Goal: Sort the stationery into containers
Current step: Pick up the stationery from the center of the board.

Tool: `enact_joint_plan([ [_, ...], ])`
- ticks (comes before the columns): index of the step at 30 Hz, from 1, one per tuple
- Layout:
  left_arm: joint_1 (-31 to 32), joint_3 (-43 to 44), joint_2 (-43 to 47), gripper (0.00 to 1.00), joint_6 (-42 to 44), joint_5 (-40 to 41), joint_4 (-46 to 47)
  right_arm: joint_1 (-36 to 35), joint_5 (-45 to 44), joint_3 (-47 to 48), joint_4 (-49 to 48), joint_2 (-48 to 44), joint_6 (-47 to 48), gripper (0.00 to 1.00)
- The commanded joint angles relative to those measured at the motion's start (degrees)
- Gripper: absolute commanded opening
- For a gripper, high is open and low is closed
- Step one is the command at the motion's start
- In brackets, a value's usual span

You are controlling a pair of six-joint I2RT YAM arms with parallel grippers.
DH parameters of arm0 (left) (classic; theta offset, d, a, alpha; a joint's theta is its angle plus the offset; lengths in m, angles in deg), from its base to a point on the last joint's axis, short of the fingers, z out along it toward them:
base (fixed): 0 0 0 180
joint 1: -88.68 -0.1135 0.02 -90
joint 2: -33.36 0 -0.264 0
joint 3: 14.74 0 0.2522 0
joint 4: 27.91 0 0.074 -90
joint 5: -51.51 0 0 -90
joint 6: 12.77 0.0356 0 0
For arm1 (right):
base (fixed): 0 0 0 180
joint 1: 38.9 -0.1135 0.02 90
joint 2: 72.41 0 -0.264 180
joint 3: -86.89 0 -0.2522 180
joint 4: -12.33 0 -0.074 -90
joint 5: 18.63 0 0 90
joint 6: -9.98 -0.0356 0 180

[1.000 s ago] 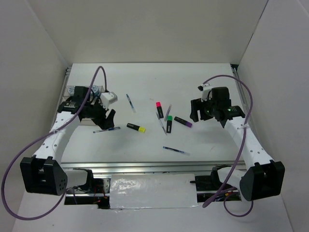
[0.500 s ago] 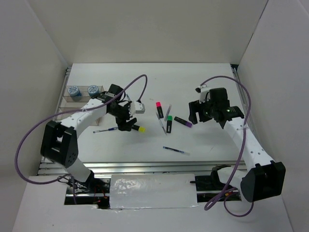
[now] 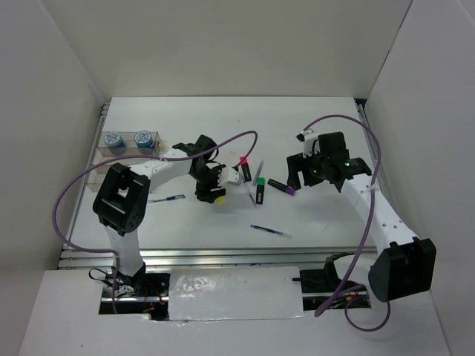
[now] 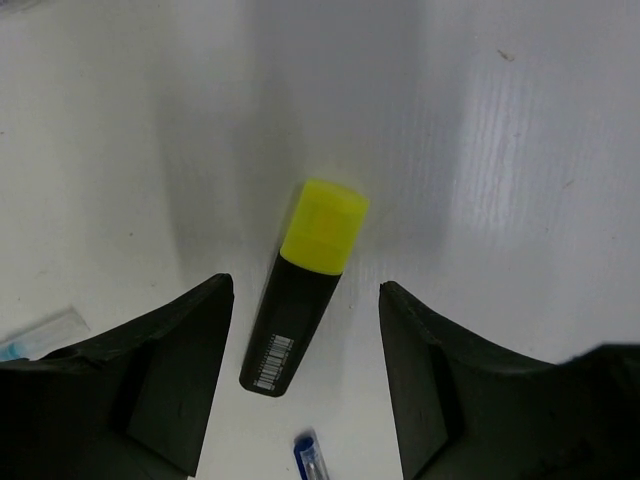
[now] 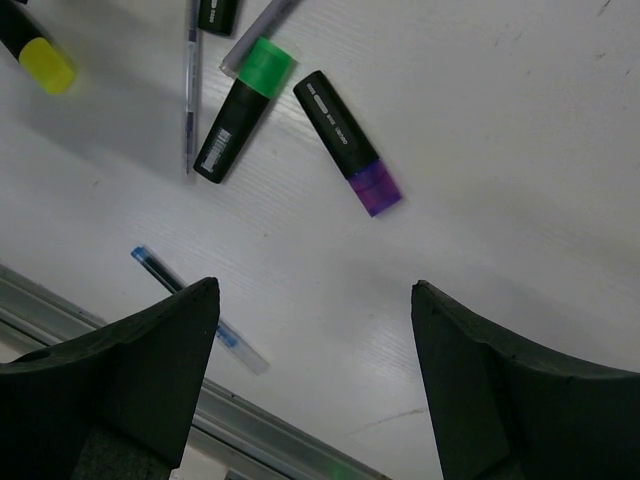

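A yellow-capped highlighter [image 3: 213, 196] lies on the table; in the left wrist view it [image 4: 305, 285] lies between my open left gripper's [image 4: 305, 300] fingers, untouched. My left gripper [image 3: 207, 188] hovers just over it. Pink-capped [image 3: 243, 168], green-capped [image 3: 260, 191] and purple-capped [image 3: 282, 187] highlighters lie mid-table with thin pens [image 3: 270, 231] around them. My right gripper [image 3: 305, 175] is open and empty, right of the purple highlighter [image 5: 348, 140] and above bare table [image 5: 315, 290]. The clear organizer box [image 3: 126, 152] at far left holds two patterned tubs [image 3: 113, 139].
Another blue pen [image 3: 165, 199] lies left of the yellow highlighter. White walls close in the table on three sides. A metal rail [image 3: 223, 256] runs along the near edge. Purple cables loop above both arms.
My left arm has swung right from the organizer box to the yellow highlighter and now straddles it. My right gripper has shifted slightly left.
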Motion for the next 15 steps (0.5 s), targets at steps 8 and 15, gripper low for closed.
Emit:
enact_joint_plan([
  [8,0.80,-4.35,-1.77,0.51,5.58,4.23,5.03,-1.14,-1.20,3.24,1.60,4.74,1.65,0.84],
  [15,0.36,-5.24,1.48,0.08,-1.44,8.10,7.41,-3.96,-7.79,4.55,-1.30,12.73,7.01,0.85],
])
